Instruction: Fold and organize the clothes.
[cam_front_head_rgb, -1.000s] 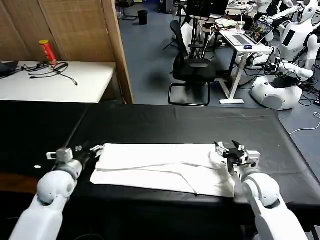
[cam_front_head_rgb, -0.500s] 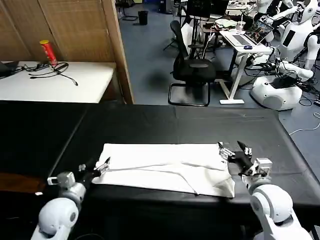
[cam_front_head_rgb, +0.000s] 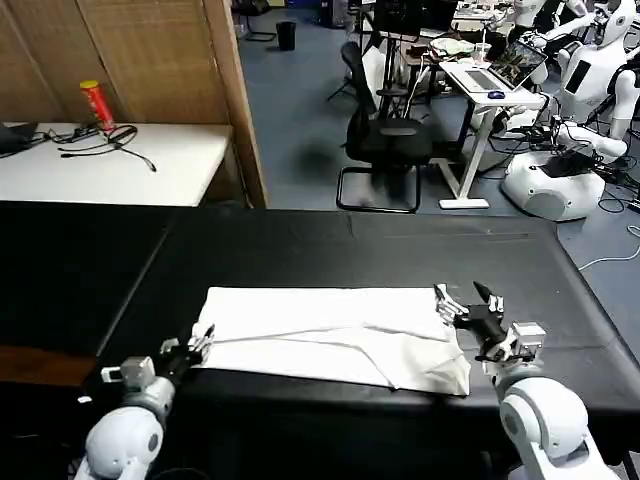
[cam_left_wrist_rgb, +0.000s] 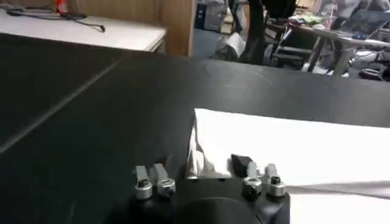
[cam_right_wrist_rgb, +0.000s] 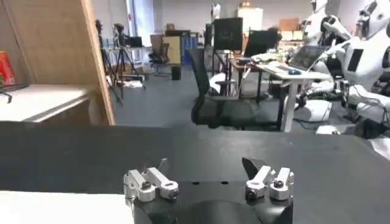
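The clothes are one white T-shirt (cam_front_head_rgb: 320, 335), folded into a long band and lying flat across the near part of the black table (cam_front_head_rgb: 350, 245). No print shows on its upper side. My left gripper (cam_front_head_rgb: 197, 340) sits low at the band's near left corner, open. In the left wrist view the cloth's (cam_left_wrist_rgb: 292, 146) corner lies between the spread fingers of that gripper (cam_left_wrist_rgb: 204, 163) and is not pinched. At the band's right end my right gripper (cam_front_head_rgb: 462, 296) is open. Its wrist view shows that gripper (cam_right_wrist_rgb: 206, 165) over bare black table, with the shirt (cam_right_wrist_rgb: 61, 210) off to one side.
A white side table (cam_front_head_rgb: 110, 165) with a red can (cam_front_head_rgb: 97, 103) and cables stands behind on the left, beside a wooden partition (cam_front_head_rgb: 235, 100). An office chair (cam_front_head_rgb: 385, 140) and a desk (cam_front_head_rgb: 480, 80) stand beyond the table's far edge. White robots (cam_front_head_rgb: 565, 150) are at the back right.
My left gripper has drawn back from the band's far left corner to its near left corner. The right gripper has shifted slightly back and right. The shirt lies as before.
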